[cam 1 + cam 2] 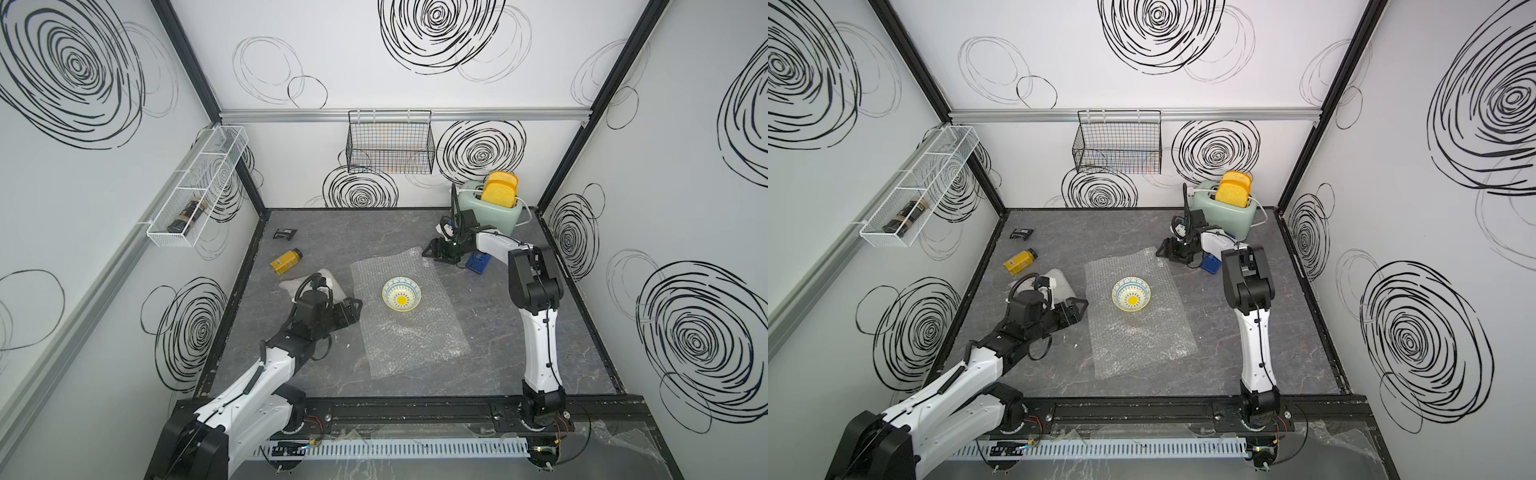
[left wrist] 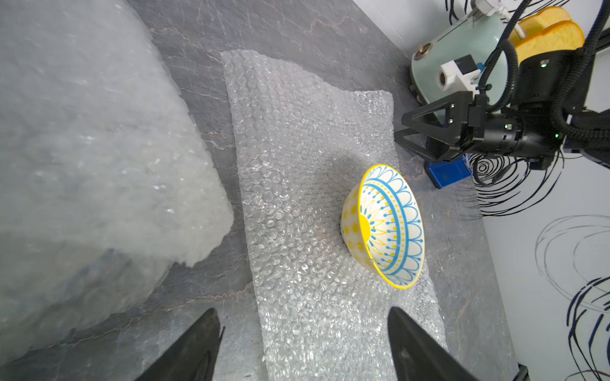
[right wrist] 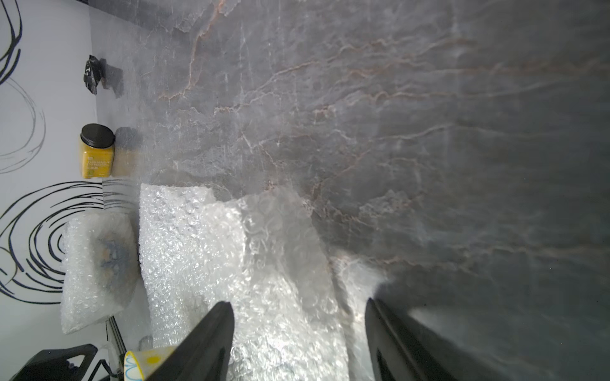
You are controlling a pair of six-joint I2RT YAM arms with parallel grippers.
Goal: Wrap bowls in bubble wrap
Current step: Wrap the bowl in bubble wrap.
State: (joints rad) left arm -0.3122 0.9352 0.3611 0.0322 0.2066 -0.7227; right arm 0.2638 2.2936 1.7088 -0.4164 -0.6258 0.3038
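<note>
In both top views we saw a grey marbled table (image 1: 490, 374) with a bubble wrap sheet (image 1: 415, 345) spread flat at its middle, and a bowl (image 1: 401, 295) with a yellow sun centre standing upright on the sheet's far half. The left gripper (image 1: 357, 307) hovered just beside the sheet's left edge, and behind that arm lay a wrapped bundle (image 1: 334, 279) of bubble wrap. The right gripper (image 1: 1163, 249) sat low at the sheet's far right corner, in front of a pale green toaster (image 1: 1229, 216). A yellow jar (image 1: 1019, 262) lay on its side near the left wall. In the left wrist view the left gripper (image 2: 303, 310) had its fingers (image 2: 198, 346) spread wide and empty over the sheet (image 2: 297, 148). The bowl (image 2: 386, 227) sat on the sheet well clear of them, and the bundle (image 2: 99, 148) loomed close and blurred. The right gripper (image 2: 400, 127) showed parted jaws at the sheet's far corner. In the right wrist view the right gripper (image 3: 297, 301) had its fingers (image 3: 214, 330) apart, released, with a raised, blurred corner of the sheet (image 3: 198, 247) between them. We could not tell whether it touched them. Beyond lay the bundle (image 3: 95, 270), a dim bluish shape inside it, and a sliver of the bowl (image 3: 142, 363) showed beside one finger.
</note>
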